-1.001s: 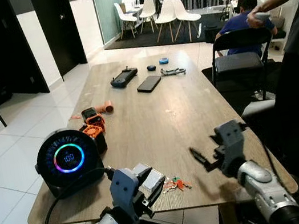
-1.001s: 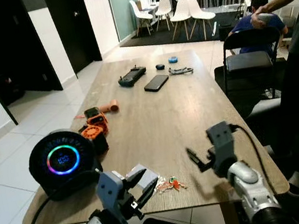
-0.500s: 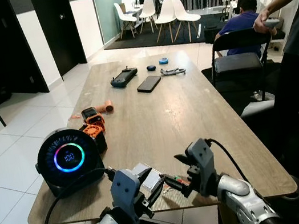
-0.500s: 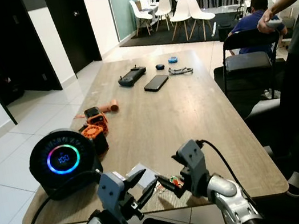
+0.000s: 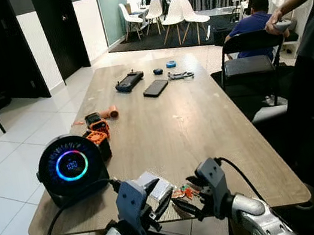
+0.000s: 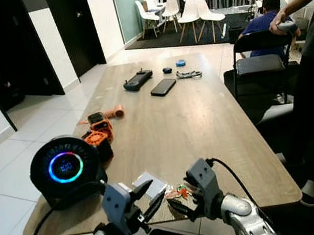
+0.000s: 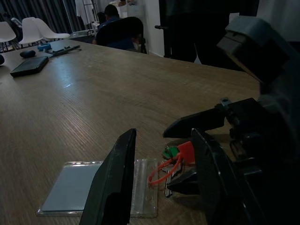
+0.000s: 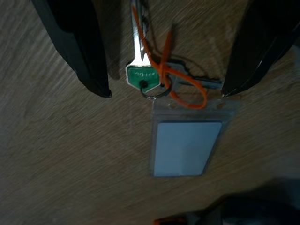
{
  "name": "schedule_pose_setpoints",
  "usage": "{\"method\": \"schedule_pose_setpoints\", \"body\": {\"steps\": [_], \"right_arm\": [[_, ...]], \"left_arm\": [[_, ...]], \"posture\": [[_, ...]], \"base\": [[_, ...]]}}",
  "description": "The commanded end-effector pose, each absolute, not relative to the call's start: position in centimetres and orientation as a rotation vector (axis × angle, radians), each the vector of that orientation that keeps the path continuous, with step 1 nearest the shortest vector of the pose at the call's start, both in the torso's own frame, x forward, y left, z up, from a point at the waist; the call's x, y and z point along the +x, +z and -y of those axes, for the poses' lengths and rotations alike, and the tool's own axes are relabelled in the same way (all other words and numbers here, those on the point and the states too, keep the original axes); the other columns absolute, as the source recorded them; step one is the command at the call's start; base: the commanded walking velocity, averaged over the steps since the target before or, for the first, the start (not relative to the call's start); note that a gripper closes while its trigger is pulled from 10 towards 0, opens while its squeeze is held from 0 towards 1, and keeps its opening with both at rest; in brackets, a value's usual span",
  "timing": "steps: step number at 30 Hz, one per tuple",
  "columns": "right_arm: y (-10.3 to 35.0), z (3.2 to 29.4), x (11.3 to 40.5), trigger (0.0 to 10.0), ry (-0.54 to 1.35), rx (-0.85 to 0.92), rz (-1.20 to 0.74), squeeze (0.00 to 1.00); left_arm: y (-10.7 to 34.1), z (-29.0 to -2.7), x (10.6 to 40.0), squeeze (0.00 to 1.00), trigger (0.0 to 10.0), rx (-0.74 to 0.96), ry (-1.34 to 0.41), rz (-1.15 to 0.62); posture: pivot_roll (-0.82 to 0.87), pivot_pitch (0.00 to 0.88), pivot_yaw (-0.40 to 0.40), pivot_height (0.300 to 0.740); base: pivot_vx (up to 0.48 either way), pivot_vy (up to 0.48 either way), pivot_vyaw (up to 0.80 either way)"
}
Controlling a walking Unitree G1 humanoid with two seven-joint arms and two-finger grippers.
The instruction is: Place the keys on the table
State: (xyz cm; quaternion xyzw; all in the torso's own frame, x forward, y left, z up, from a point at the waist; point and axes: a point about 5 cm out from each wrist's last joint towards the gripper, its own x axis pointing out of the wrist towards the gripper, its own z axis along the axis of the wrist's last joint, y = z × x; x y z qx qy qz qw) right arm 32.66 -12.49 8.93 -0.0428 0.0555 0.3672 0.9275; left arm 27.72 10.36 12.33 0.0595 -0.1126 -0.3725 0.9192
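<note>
Keys lying flat at the near table edge, both grippers hovering over them, jaws released.

I'm looking at the keys (image 8: 152,77) on the table (image 5: 193,117) at its near edge, touching a clear card holder (image 8: 185,140) with their orange loop (image 8: 176,89) lying over its edge. My right gripper (image 5: 187,200) is straddling the bunch with fingers spread and gripping nothing; my left gripper (image 5: 159,199) is hanging just left of it, also spread and empty. I'm judging the bunch light, thin and slippery on wood, so the ring beside the green head is likely the best hold. Farther off, a round speaker (image 5: 71,168) is glowing at the left and a phone (image 5: 156,88) is lying toward the far end.
</note>
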Motion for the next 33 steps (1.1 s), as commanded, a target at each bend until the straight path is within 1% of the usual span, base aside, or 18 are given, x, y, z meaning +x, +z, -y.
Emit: {"method": "schedule_pose_setpoints", "body": {"steps": [1, 15, 16, 18, 19, 24, 25, 26, 27, 33], "right_arm": [[8.2, 12.9, 32.2, 10.0, 0.748, -0.070, -0.149, 0.00], [8.2, 13.0, 32.1, 10.0, 0.720, -0.031, -0.195, 0.00], [8.4, 13.0, 32.2, 9.8, 0.724, -0.023, -0.192, 0.00], [8.4, 13.0, 32.2, 9.8, 0.724, -0.023, -0.192, 0.00], [8.8, 13.0, 32.4, 0.0, 0.727, -0.015, -0.187, 0.00], [8.9, 12.9, 32.4, 0.0, 0.728, -0.013, -0.184, 0.00], [8.9, 13.0, 32.4, 4.7, 0.724, -0.022, -0.187, 0.00], [8.9, 13.0, 32.4, 4.7, 0.724, -0.022, -0.187, 0.00], [8.9, 13.0, 32.5, 10.0, 0.719, -0.029, -0.190, 0.00], [9.0, 13.1, 32.4, 10.0, 0.711, -0.037, -0.197, 0.00]], "left_arm": [[12.0, -10.5, 27.5, 0.00, 10.0, 0.119, -0.771, 0.222], [12.0, -10.6, 27.7, 0.00, 10.0, 0.121, -0.761, 0.217], [12.0, -10.6, 27.7, 0.00, 10.0, 0.122, -0.760, 0.217], [12.0, -10.6, 27.7, 0.00, 10.0, 0.122, -0.760, 0.217], [12.0, -10.7, 27.7, 0.00, 10.0, 0.125, -0.761, 0.215], [12.0, -10.6, 27.7, 0.00, 10.0, 0.127, -0.762, 0.213], [11.9, -10.6, 27.7, 0.00, 10.0, 0.128, -0.762, 0.212], [11.9, -10.6, 27.7, 0.00, 10.0, 0.128, -0.762, 0.212], [11.9, -10.6, 27.7, 0.00, 10.0, 0.129, -0.762, 0.211], [11.9, -10.7, 27.7, 0.00, 10.0, 0.134, -0.759, 0.207]], "posture": [[0.02, 0.065, -0.005, 0.740], [0.02, 0.066, 0.002, 0.740], [0.02, 0.066, 0.002, 0.740], [0.02, 0.066, 0.002, 0.740], [0.02, 0.065, 0.003, 0.740], [0.02, 0.066, 0.002, 0.740], [0.02, 0.068, 0.001, 0.740], [0.02, 0.068, 0.001, 0.740], [0.02, 0.069, 0.000, 0.740], [0.02, 0.071, 0.001, 0.740]], "base": [[0.000, 0.000, 0.00], [0.000, 0.000, 0.00], [0.000, 0.000, 0.00], [0.000, 0.000, 0.00], [0.000, 0.000, 0.00], [0.000, 0.000, 0.00], [0.000, 0.000, 0.00], [0.000, 0.000, 0.00], [0.000, 0.000, 0.00], [0.000, 0.000, 0.00]]}}
